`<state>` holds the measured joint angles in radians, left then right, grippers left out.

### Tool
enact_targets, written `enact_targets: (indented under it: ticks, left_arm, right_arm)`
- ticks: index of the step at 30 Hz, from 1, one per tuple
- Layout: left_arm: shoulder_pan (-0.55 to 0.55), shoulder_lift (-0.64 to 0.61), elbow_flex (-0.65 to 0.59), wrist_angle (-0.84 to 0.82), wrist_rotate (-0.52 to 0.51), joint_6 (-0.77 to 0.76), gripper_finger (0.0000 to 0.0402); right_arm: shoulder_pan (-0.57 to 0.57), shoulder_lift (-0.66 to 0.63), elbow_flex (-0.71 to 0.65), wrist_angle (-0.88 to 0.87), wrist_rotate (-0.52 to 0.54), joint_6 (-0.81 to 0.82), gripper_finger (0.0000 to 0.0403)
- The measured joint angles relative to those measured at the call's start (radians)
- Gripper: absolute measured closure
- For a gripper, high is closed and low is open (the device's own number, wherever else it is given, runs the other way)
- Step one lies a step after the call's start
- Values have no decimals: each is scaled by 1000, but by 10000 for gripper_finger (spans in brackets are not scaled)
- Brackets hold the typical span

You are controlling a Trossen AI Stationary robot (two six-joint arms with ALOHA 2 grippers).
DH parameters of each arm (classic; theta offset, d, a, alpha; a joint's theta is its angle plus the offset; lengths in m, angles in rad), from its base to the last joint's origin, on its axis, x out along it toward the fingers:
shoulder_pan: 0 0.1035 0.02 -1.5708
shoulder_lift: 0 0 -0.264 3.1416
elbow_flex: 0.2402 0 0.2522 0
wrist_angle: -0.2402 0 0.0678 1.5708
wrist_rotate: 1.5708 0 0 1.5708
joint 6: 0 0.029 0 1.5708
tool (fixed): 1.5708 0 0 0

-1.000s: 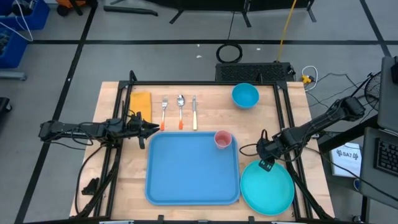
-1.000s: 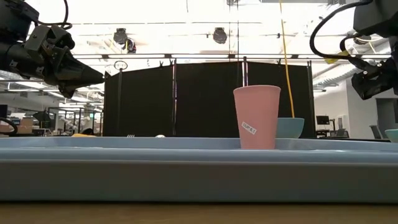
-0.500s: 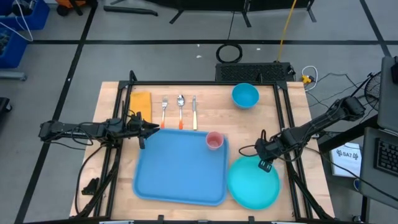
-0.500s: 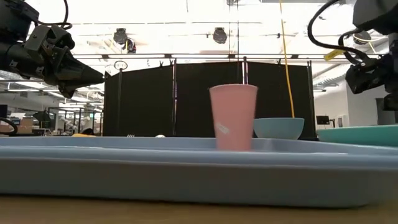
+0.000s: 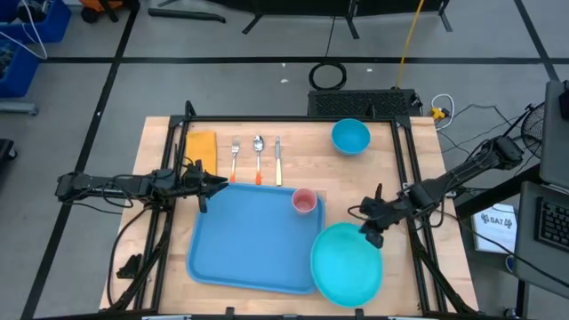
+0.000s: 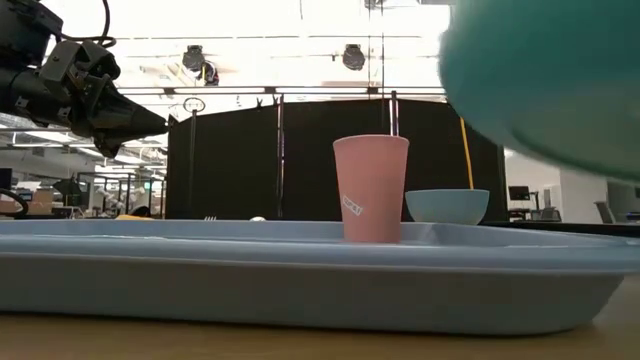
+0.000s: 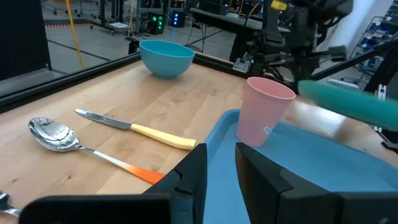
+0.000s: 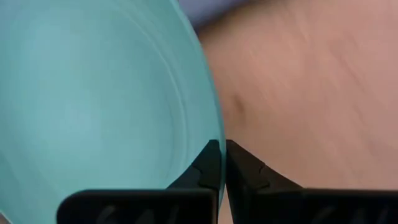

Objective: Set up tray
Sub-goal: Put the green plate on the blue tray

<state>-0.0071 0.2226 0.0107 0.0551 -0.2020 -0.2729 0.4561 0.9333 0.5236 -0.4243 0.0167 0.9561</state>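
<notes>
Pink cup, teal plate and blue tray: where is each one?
Pink cup (image 6: 371, 190), low view, middle of its side wall.
Teal plate (image 5: 345, 263), high view, centre of its face.
Blue tray (image 5: 249, 240), high view, bare floor.

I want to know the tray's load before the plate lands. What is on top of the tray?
Only the pink cup stands on the tray. The teal plate, held by the right gripper, overlaps the tray's corner, hiding that part.

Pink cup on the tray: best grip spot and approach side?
Grip the cup across its upper wall, coming from the far, cutlery side. It stands upright in the tray's far right corner, and the teal plate held by the right tool crowds its near right.
</notes>
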Motion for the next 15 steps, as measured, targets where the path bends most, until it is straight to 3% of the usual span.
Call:
enact_targets:
  ticks: [3, 8, 15]
  left_arm:
    - [0, 0, 0, 0, 0, 0, 314]
    - [-1, 0, 0, 1, -5, 0, 314]
    - [-1, 0, 0, 1, -6, 0, 314]
  right_arm:
    - [-18, 41, 0, 169, 33, -53, 402]
    - [-73, 168, 14, 450, -1, -169, 402]
    - [-178, 389, 204, 448, -52, -405, 402]
